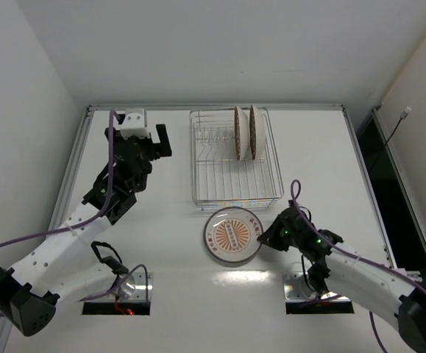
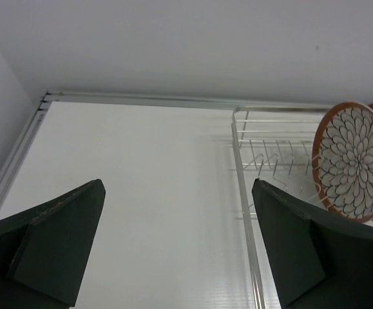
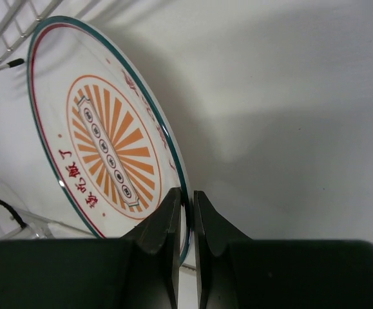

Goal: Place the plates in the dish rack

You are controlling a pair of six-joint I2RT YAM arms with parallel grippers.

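Left gripper (image 2: 176,193): raised over the far left of the bench (image 1: 161,220), left of the dish rack (image 1: 196,158). Jaws spread wide, nothing between them. In the left wrist view only the two dark inner pads show, and the rest of both fingers is cut off by the lower edge.

Dish rack: at far centre of the bench. Two plates stand on edge among the tines in its far right part. Left small plate (image 1: 238,132) and right small plate (image 1: 254,132) are side by side, seen edge-on from above. From the left wrist the left one shows its petal-patterned face, while the right one is mostly cut off by the frame edge.

Sunburst plate (image 1: 232,235): on the bench just near of the rack, outside it. Whether it lies fully flat or its right edge is lifted, cannot tell.

Right gripper (image 1: 268,237): at the plate's right rim. In the right wrist view the jaws are closed down on that rim, and the plate's lower edge is hidden behind the fingers.
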